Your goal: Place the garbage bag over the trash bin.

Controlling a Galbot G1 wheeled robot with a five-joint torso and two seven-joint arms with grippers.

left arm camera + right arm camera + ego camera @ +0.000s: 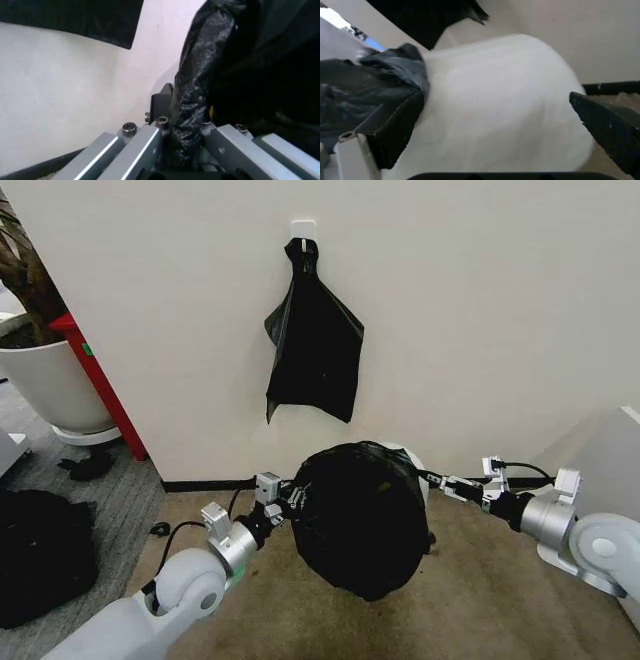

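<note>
Wall-side, garbage bag [360, 520] in left claw

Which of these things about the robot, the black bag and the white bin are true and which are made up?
1. The garbage bag is held by the left gripper only. True.
2. The left gripper is open and empty. False: it is shut on a fold of the bag.
3. Another black bag hangs on a wall hook. True.
4. The trash bin is red. False: it is white.
5. The right gripper sits beside the bin. True.
</note>
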